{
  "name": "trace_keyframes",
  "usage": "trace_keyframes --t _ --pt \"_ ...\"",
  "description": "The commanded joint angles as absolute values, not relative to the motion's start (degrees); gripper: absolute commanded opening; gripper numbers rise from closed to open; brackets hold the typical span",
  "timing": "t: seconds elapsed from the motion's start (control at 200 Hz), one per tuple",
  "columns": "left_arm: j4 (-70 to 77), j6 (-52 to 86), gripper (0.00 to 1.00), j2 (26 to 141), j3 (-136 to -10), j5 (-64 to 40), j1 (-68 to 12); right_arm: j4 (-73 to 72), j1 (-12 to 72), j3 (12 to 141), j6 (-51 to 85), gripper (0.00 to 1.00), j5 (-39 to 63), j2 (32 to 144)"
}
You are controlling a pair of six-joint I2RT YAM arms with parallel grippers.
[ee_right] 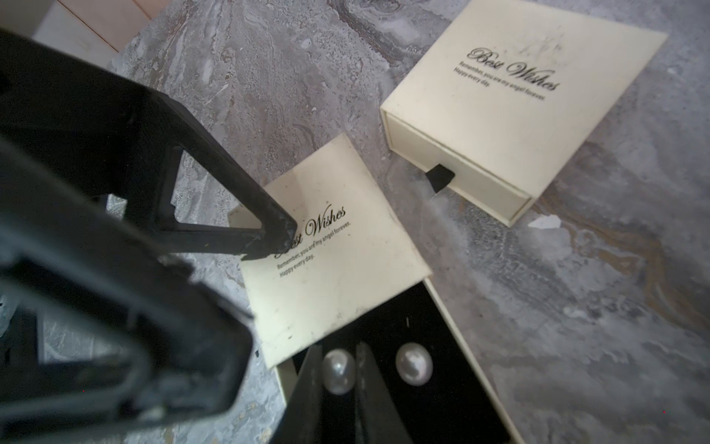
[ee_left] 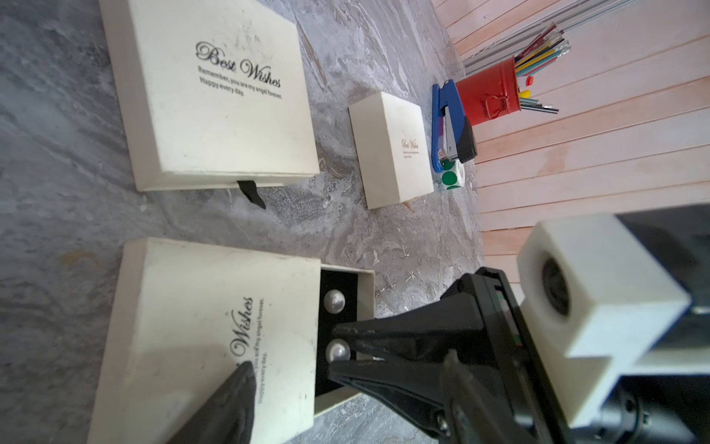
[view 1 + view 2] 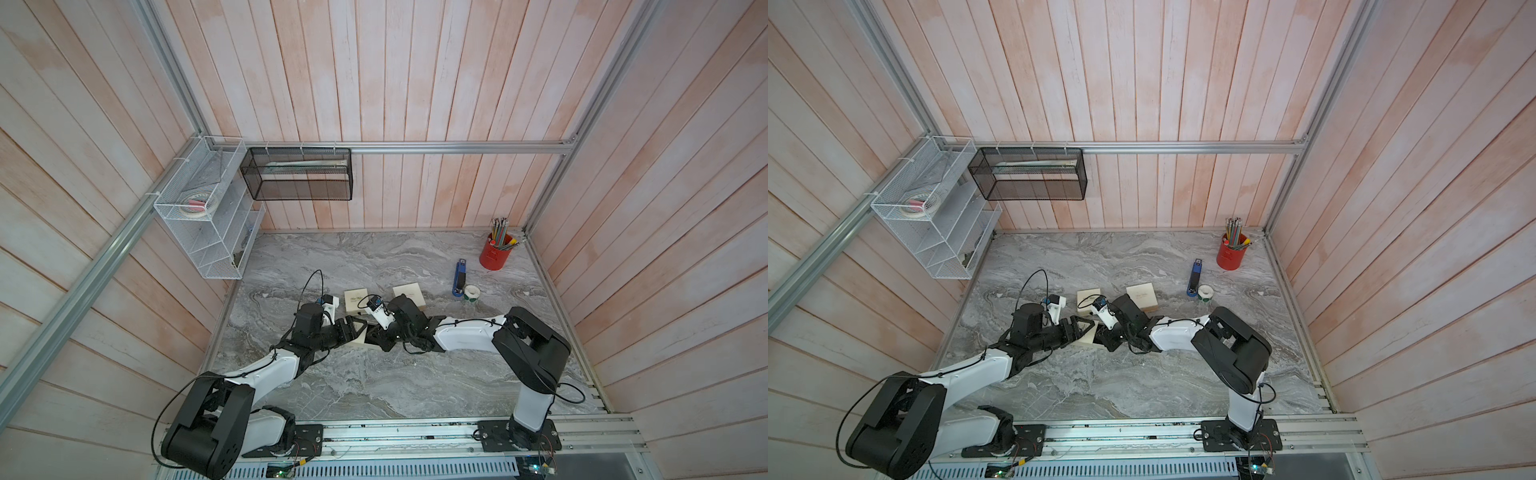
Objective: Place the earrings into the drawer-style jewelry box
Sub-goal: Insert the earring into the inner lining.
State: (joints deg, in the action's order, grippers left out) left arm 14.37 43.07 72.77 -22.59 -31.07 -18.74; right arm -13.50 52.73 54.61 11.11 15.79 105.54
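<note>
Closest to the right wrist lens, the right gripper (image 1: 337,351) has its jaws drawn narrow around one pearl earring (image 1: 339,374), with a finger touching each side of it. Whether the pearl sits in the foam or is lifted clear of it, I cannot tell from this angle. Just beside it, the second earring (image 1: 414,363) rests in the black lining of the drawer (image 1: 434,315). A band of foam separates this pearl from the drawer's side wall.

That drawer is pulled partway out of its cream sleeve (image 1: 345,261), and the gripped pearl lies near the sleeve's open edge. The left gripper (image 3: 356,329) stands wide, with one fingertip (image 1: 278,232) resting on the sleeve's printed top, toward the end away from the opening. In both top views the two grippers meet nose to nose over this jewelry box (image 3: 360,340).

A closed box (image 1: 518,96) with a black pull tab lies near, with a strip of bare marble between the two. A third box (image 2: 392,150) sits further off. Beyond it, toward the back corner, are the stapler (image 2: 453,127), the sticker roll (image 2: 451,178) and the red cup (image 2: 488,92). Bare marble tabletop (image 3: 374,386) spreads broad between the arms' bases and the box.
</note>
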Motion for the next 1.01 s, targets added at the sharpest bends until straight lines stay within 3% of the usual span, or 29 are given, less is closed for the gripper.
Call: trace_keyframes --t 0.0,0.695,1.0 --pt "13.3 41.9 0.76 73.1 -22.3 -30.3 -18.4 -12.6 52.8 53.2 11.6 0.00 17.0 106.2" --pt "12.8 41.1 0.76 74.5 -23.1 -30.8 -18.4 -8.8 52.8 52.9 9.9 0.00 15.5 106.4" --pt "13.5 41.0 0.76 74.5 -23.8 -31.8 -18.4 -7.9 52.7 54.4 9.7 0.17 14.7 105.0"
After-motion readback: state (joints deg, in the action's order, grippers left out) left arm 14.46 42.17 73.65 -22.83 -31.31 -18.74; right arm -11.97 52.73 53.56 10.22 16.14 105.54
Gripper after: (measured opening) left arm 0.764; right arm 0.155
